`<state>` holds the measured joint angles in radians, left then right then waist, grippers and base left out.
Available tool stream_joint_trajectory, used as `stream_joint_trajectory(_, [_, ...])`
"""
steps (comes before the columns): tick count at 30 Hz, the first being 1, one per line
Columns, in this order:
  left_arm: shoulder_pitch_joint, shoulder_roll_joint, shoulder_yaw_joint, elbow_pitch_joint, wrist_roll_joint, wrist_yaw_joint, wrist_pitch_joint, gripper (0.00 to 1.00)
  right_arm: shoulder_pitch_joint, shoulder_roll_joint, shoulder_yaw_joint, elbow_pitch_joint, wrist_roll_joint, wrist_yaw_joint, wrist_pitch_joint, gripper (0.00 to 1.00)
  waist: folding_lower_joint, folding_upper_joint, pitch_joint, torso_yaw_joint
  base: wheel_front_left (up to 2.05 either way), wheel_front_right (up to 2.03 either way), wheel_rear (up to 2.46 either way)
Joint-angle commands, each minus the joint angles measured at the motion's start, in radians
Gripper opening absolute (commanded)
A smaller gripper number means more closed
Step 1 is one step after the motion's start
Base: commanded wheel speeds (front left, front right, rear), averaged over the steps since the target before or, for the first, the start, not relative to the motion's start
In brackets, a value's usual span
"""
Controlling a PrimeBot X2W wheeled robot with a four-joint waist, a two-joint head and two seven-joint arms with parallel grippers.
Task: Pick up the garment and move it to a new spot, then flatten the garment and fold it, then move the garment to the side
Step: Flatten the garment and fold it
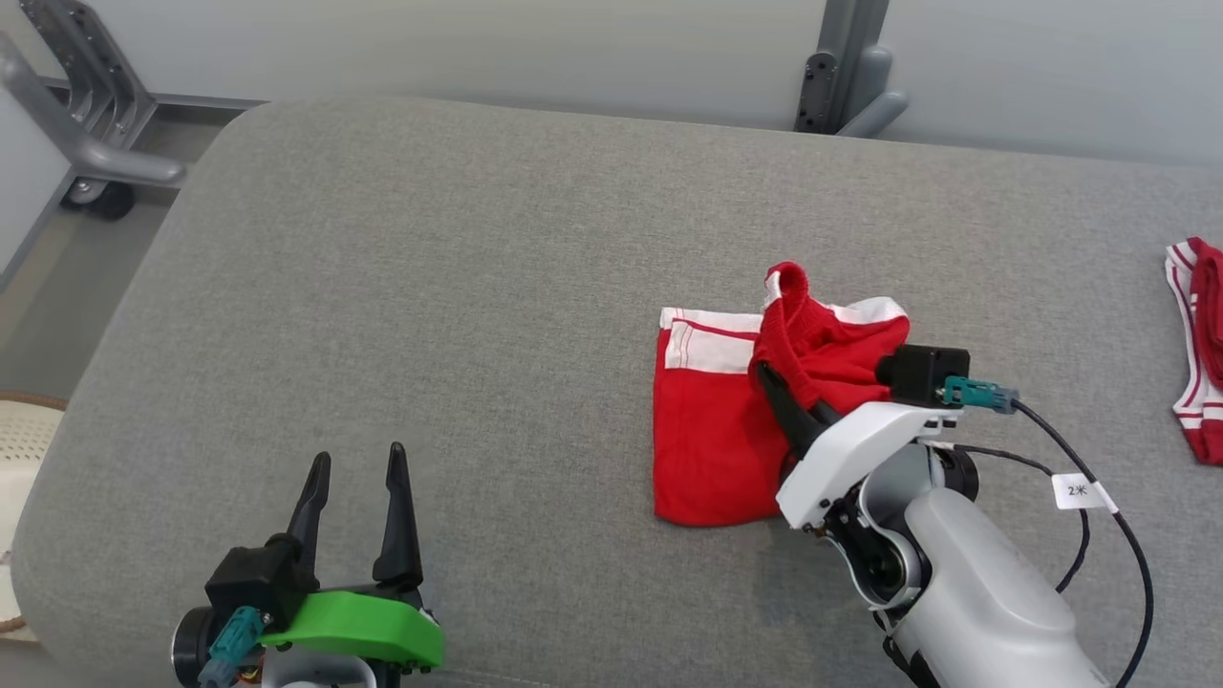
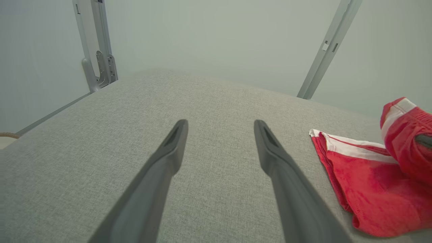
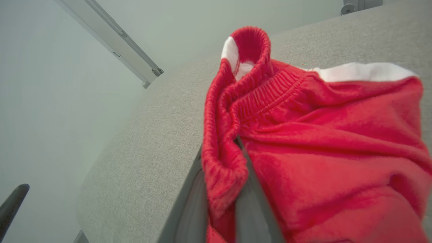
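The garment (image 1: 712, 420) is a pair of red shorts with white side stripes, lying partly folded right of centre on the grey cushion (image 1: 459, 287). My right gripper (image 1: 776, 387) is shut on its elastic waistband, lifting that edge into a hump over the flat part. In the right wrist view the waistband (image 3: 222, 162) is pinched between the two dark fingers (image 3: 251, 206). My left gripper (image 1: 355, 466) stands open at the lower left with nothing between its fingers, well apart from the garment (image 2: 374, 182). The left gripper (image 2: 219, 135) points across bare cushion.
A second red and white cloth (image 1: 1199, 349) lies at the cushion's right edge. Grey metal frame posts (image 1: 841, 67) stand behind the cushion, and another frame with a castor (image 1: 96, 143) stands at the far left. A woven basket rim (image 1: 24, 430) shows beside the left edge.
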<state>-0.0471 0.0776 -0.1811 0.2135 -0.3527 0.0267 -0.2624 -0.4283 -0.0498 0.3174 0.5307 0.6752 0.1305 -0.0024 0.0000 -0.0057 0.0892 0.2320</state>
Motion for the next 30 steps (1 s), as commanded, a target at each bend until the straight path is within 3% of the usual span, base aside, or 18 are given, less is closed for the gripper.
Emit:
stream_joint_trajectory(1, [-0.016,-0.003,-0.001,-0.001,-0.003,0.000,-0.002,1.00,-0.020,-0.002,0.021,0.024,0.011,0.000,-0.010,0.00,0.0000,0.0057,0.008,0.025,0.00,0.00,0.00])
stream_joint_trajectory(10, [-0.022,-0.011,-0.003,0.001,-0.003,-0.001,-0.002,1.00,-0.101,-0.002,0.122,0.179,-0.034,0.000,-0.055,0.00,0.0000,0.0057,0.023,0.055,0.00,0.00,0.00])
stream_joint_trajectory(22, [-0.042,-0.018,-0.008,0.008,-0.005,-0.005,-0.002,1.00,-0.174,-0.002,0.249,0.311,0.002,0.000,-0.111,0.00,0.0000,0.0057,0.045,0.068,0.00,0.00,0.00])
stream_joint_trajectory(23, [-0.043,-0.019,-0.007,0.009,-0.005,-0.006,-0.002,1.00,-0.178,-0.002,0.261,0.319,0.006,0.000,-0.118,0.05,0.0000,0.0057,0.045,0.068,0.00,0.00,0.00])
stream_joint_trajectory(24, [-0.044,-0.019,-0.007,0.010,-0.005,-0.006,-0.002,1.00,-0.181,-0.002,0.269,0.327,0.010,0.000,-0.124,0.24,0.0000,0.0057,0.045,0.068,0.00,0.00,0.00])
stream_joint_trajectory(25, [-0.044,-0.020,-0.003,0.012,-0.005,-0.007,-0.002,1.00,-0.187,-0.002,0.291,0.341,0.012,0.000,-0.141,0.65,0.0000,0.0057,0.045,0.067,0.00,0.00,0.00])
stream_joint_trajectory(27, [-0.042,-0.021,0.000,0.013,-0.003,-0.008,-0.002,1.00,-0.199,-0.002,0.309,0.351,0.003,0.000,-0.161,1.00,0.0000,0.0057,0.043,0.063,0.00,0.00,0.00])
stream_joint_trajectory(30, [-0.040,-0.021,0.005,0.011,0.001,-0.007,-0.002,1.00,-0.204,-0.002,0.334,0.357,-0.006,0.000,-0.186,1.00,0.0000,0.0057,0.041,0.054,0.00,0.00,0.00])
